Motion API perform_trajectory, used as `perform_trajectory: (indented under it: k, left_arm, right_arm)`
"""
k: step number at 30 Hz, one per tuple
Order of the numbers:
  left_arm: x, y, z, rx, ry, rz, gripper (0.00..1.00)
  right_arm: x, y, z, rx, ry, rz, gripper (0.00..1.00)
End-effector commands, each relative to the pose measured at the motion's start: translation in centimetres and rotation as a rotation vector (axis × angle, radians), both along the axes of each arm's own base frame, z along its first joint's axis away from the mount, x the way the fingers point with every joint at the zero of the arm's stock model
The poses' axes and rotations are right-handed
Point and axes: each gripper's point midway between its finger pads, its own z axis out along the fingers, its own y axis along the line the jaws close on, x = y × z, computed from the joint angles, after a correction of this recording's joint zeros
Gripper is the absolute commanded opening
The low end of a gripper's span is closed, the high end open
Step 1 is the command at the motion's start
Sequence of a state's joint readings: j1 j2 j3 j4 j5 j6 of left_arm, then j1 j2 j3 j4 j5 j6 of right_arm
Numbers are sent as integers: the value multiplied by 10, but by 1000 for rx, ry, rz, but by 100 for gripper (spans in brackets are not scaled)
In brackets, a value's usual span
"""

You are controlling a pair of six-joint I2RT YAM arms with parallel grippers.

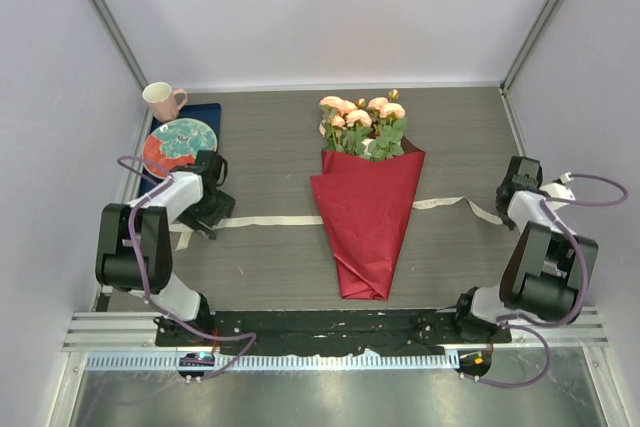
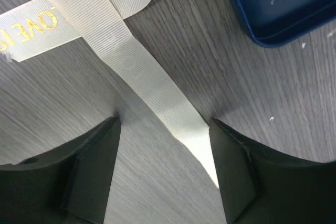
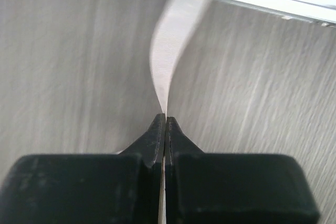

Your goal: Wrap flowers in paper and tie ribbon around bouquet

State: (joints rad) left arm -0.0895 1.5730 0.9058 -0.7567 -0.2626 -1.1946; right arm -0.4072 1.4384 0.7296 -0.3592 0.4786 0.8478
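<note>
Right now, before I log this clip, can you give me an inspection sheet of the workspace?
Surface: grey wood-grain table.
Job's things: pale pink-peach roses wrapped in deep-red paper cone, lying mid-table; cream satin ribbon runs out both sides of it, untied.
Clutter: pink mug, patterned plate, dark blue tray, far left.
Grippers: left gripper open, astride ribbon; right gripper shut on ribbon.
Cables: purple cables loop along both arms.
Surroundings: white enclosure walls; nothing else seen.
</note>
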Motion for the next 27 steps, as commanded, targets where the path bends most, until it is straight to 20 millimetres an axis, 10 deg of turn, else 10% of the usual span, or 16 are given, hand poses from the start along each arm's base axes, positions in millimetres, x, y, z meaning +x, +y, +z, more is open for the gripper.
perform_trajectory:
  k: [1, 6, 10, 16, 20, 27]
  left_arm:
    - [6, -1, -10, 3, -33, 58, 62]
    - [2, 1, -15, 17, -77, 68, 27]
    - [4, 2, -7, 33, -121, 16, 0]
    - [3, -25, 1, 18, -200, -146, 0]
    - [0, -37, 10, -8, -245, -192, 0]
    - [-12, -51, 12, -86, -292, -281, 0]
  right_arm:
    - [29, 23, 66, -140, -146, 103, 0]
    - [52, 88, 134, -198, -341, 314, 0]
    - [63, 193, 196, -157, -605, 679, 0]
    - [51, 351, 238, -3, -810, 1193, 0]
    - [18, 473, 216, 151, -789, 1611, 0]
    - [12, 564, 169, 273, -687, 1876, 2]
